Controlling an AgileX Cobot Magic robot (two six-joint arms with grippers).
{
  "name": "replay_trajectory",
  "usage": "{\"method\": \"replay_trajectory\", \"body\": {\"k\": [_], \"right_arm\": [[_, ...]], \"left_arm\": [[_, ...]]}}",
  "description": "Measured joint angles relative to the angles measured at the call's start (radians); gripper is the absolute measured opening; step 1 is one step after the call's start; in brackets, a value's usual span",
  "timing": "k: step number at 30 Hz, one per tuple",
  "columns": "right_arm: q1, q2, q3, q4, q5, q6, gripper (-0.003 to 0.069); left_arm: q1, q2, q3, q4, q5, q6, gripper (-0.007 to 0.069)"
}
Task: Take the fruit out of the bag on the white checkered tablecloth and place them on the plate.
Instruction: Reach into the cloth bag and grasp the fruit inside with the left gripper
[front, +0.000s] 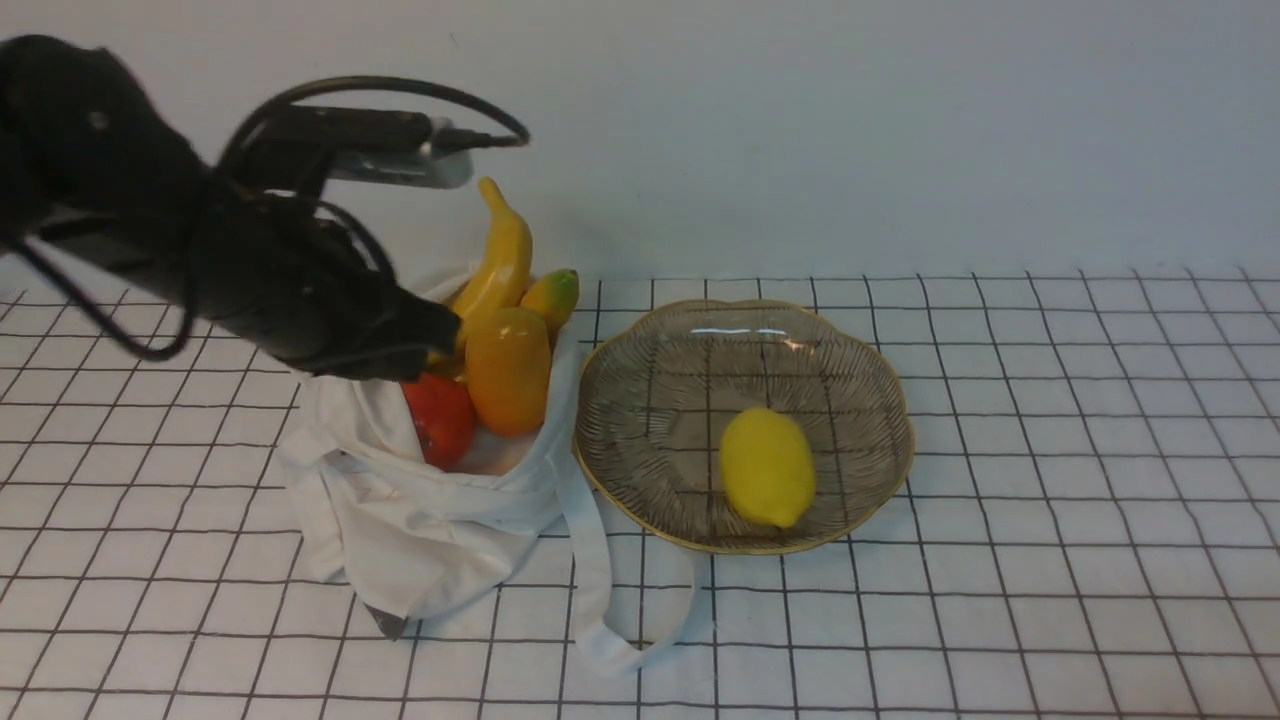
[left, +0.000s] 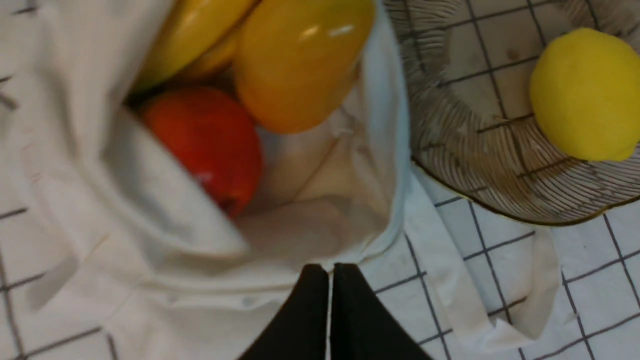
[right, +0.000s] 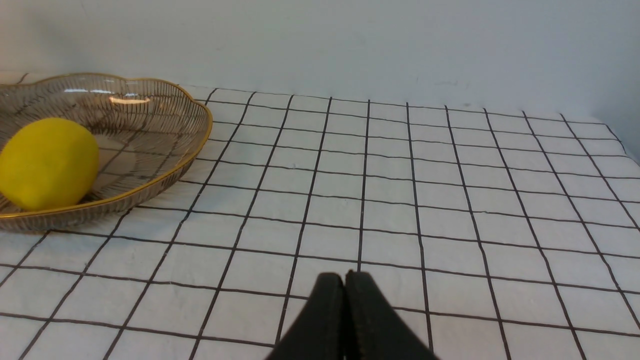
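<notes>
Yellow lemon (front: 767, 467) lay in the plate (front: 640, 513); remaining fruit (front: 508, 372) sat in the bag (front: 430, 540), its cloth sides presumably restraining rolling. Left gripper (left: 330, 272) was closed, empty; right gripper (right: 348, 280) likewise, apparently idle.

The left arm (front: 290, 270) looks blurred from here, hiding part of the bag (front: 430, 520); the red-orange fruit (front: 445, 420) is partly covered too.

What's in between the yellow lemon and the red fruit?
In the front view, the mango, the bag's edge and part of the plate.
</notes>
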Motion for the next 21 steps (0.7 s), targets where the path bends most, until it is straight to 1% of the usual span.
{"method": "replay_trajectory", "body": {"k": [3,6,8,11,13,15,17,18,20,21], "right_arm": [[0.0,0.0,0.0,0.0,0.0,0.0,-0.0014],[0.0,0.0,0.0,0.0,0.0,0.0,-0.0014],[0.0,0.0,0.0,0.0,0.0,0.0,-0.0014],[0.0,0.0,0.0,0.0,0.0,0.001,-0.0014],[0.0,0.0,0.0,0.0,0.0,0.002,-0.0014],[0.0,0.0,0.0,0.0,0.0,0.003,-0.0014],[0.0,0.0,0.0,0.0,0.0,0.003,-0.0014],[0.0,0.0,0.0,0.0,0.0,0.003,-0.0014],[0.0,0.0,0.0,0.0,0.0,0.003,-0.0014],[0.0,0.0,0.0,0.0,0.0,0.003,-0.0014]], "left_arm": [[-0.03,0.095,-0.093,0.016,0.014,-0.012,-0.0008],[-0.032,0.167,-0.173,0.031,0.02,-0.024,-0.0008],[-0.032,0.185,-0.191,0.036,0.02,-0.024,-0.0006],[-0.032,0.213,-0.215,0.051,-0.001,0.008,0.0022],[-0.032,0.224,-0.217,0.053,-0.034,0.044,0.0062],[-0.032,0.232,-0.217,0.054,-0.06,0.069,0.0116],[-0.032,0.242,-0.217,0.054,-0.088,0.086,0.0202],[-0.032,0.248,-0.217,0.054,-0.1,0.09,0.0267],[-0.032,0.256,-0.217,0.055,-0.111,0.093,0.0337],[-0.032,0.266,-0.217,0.056,-0.118,0.095,0.0424]]}}
